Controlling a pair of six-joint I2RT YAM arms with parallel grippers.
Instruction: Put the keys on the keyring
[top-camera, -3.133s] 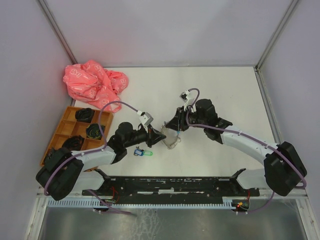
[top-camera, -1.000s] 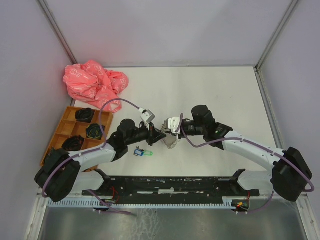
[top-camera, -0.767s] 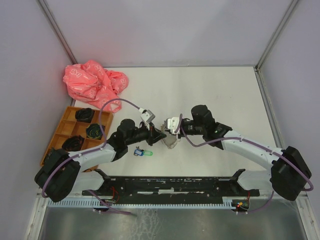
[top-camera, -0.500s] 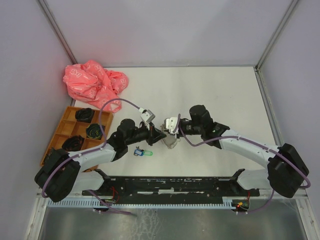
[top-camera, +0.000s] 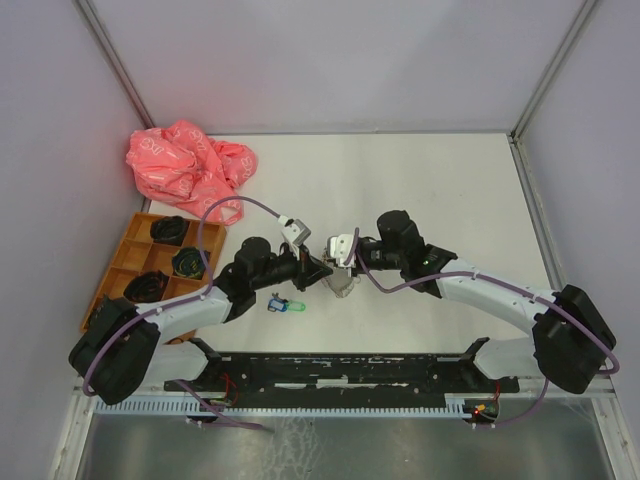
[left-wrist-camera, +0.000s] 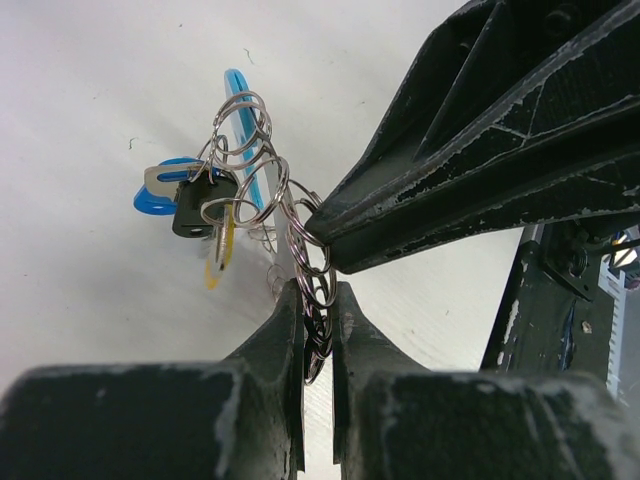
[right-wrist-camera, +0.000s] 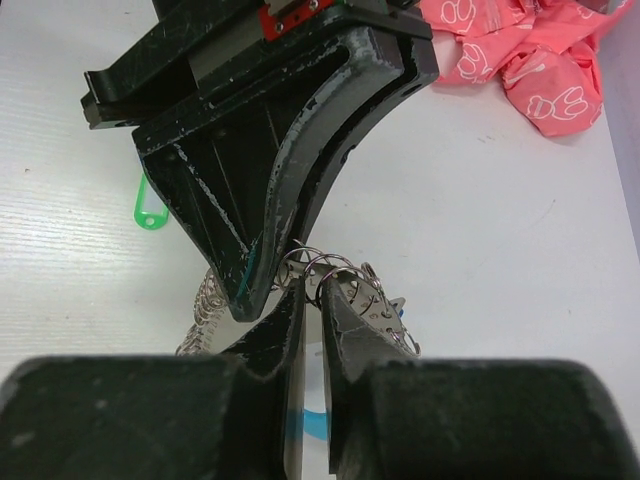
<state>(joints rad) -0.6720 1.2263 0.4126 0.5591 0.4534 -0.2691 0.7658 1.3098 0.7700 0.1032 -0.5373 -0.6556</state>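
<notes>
Currently mid-threading, by my reading. Both arms meet at table centre over the keyring (left-wrist-camera: 243, 120).

Left gripper (left-wrist-camera: 318, 297): fingers pressed together, pinching the lower links of the ring chain and holding it up off the table.

Right gripper (right-wrist-camera: 312, 300): fingers nearly together, a ring wire caught between the tips just above the left's pinch. Its tip touches the chain from the side.

Keys already on the ring (left-wrist-camera: 195, 207) hang on the far side of both grippers, with blue and yellow tags.

Two loose keys, one with a blue tag and one with a green tag, lie on the table near the left arm, apart from the ring.

Next move, as I judge it: part one ring's coil, or free a gripper to fetch a loose key. The fine wire could slip.
</notes>
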